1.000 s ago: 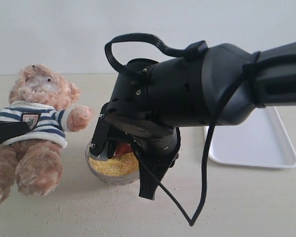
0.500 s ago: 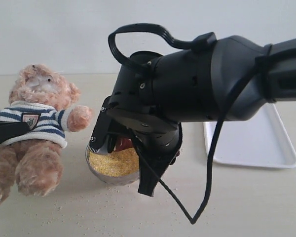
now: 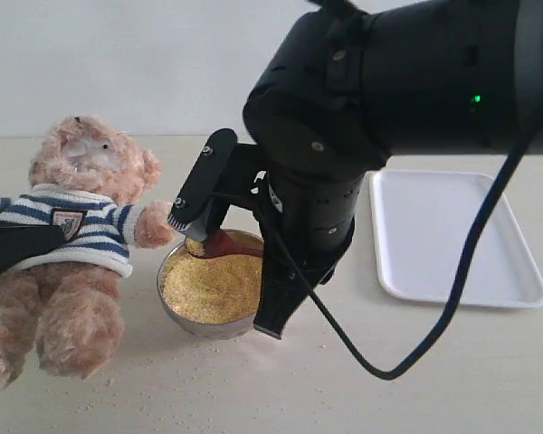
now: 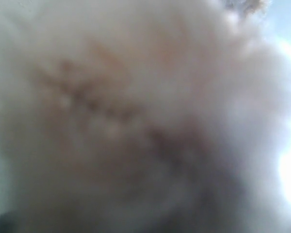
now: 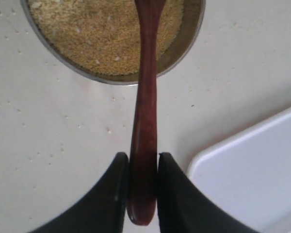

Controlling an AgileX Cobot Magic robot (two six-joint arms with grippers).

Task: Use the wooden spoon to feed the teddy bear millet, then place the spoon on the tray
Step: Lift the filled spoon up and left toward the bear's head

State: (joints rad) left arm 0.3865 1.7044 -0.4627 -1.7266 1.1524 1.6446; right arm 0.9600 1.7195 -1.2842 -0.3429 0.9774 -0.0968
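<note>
Two arms work here. At left, the left gripper [image 3: 18, 244] lies against the teddy bear [image 3: 77, 262], its grip unclear. Midway, the right gripper [image 5: 143, 160] clamps the wooden spoon [image 3: 219, 242] over the millet [image 3: 213, 287] in its bowl [image 3: 176, 312]; a tilt or jerk could spill grains. Farthest right sits the tray [image 3: 452, 235].

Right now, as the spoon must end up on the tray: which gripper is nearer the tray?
Right. The right gripper, holding the wooden spoon, is at the bowl beside the tray; the left gripper is at the teddy bear, beyond the bowl.
</note>
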